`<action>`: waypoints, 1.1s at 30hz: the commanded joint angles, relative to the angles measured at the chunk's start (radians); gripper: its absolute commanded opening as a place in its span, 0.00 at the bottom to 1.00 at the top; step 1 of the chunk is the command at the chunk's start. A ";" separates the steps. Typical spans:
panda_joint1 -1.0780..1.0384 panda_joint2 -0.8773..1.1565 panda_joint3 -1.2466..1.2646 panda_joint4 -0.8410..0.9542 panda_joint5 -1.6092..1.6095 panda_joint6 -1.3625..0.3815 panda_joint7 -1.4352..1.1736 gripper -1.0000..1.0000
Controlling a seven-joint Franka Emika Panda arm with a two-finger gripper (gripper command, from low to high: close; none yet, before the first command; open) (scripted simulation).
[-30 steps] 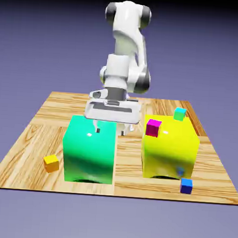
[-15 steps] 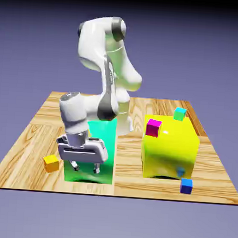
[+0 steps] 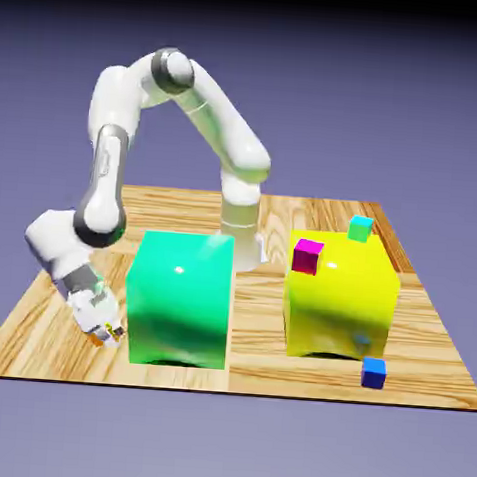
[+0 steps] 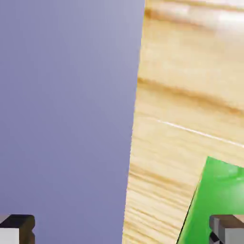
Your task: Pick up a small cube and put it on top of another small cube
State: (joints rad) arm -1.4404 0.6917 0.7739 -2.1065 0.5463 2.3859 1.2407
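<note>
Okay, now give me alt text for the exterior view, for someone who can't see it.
A white robot arm bends down with its hand at the yellow-orange cube, mostly hidden, beside a big green block. To the right, a tiny magenta cube and a teal one appear by the top of a big yellow block, a blue cube near its base.

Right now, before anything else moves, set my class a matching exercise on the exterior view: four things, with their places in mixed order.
1. magenta cube
2. blue cube
3. big green block
4. end effector

A. at the exterior view's left, jaws apart
B. on the wooden table, near its front edge, at the exterior view's right
C. at the big yellow block's upper left in the picture
D. between the end effector and the big yellow block in the picture

Pairs: 1-C, 2-B, 3-D, 4-A
</note>
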 commanded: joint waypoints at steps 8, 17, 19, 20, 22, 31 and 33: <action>-0.219 0.065 -0.043 -0.057 0.348 -0.155 0.009 0.50; -0.296 0.245 -0.067 -0.072 0.507 -0.129 -0.058 0.50; -0.294 0.249 -0.067 -0.071 0.508 -0.126 -0.059 0.00; -0.294 0.249 -0.067 -0.071 0.508 -0.126 -0.059 0.00; -0.350 0.176 -0.075 -0.095 0.472 -0.195 -0.023 0.00; -0.162 0.116 0.064 0.154 0.463 -0.449 -0.025 0.00; -0.107 0.110 0.098 0.224 0.456 -0.510 -0.039 0.00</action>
State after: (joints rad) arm -1.5473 0.8013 0.8714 -1.8829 1.0049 1.8760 1.2010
